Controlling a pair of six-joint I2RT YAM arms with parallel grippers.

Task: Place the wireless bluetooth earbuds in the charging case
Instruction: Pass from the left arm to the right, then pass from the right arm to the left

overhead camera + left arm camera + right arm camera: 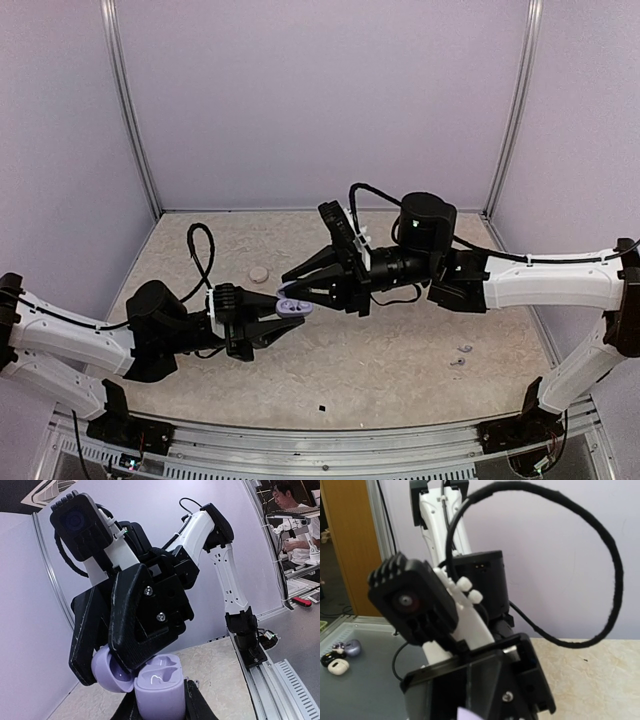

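Observation:
The lilac charging case point(293, 306) is held upright above the table with my left gripper point(284, 318) shut on its body. In the left wrist view the case body point(160, 692) sits between my left fingers point(198, 704). Its lid point(106, 674) is swung open to the left, and both moulded cavities look empty. My right gripper point(292, 291) reaches in from the right, and its two black fingers point(134, 630) pinch the open lid. Two tiny pale earbuds point(461, 354) lie on the table at the right, apart from both grippers. The right wrist view shows only a lilac sliver point(469, 714).
A small round pale pebble-like case point(259, 273) lies on the table behind the left gripper. A tiny black speck point(322, 409) sits near the front edge. Beyond the table's front edge lie several spare cases point(341, 656). Lilac walls close in the table.

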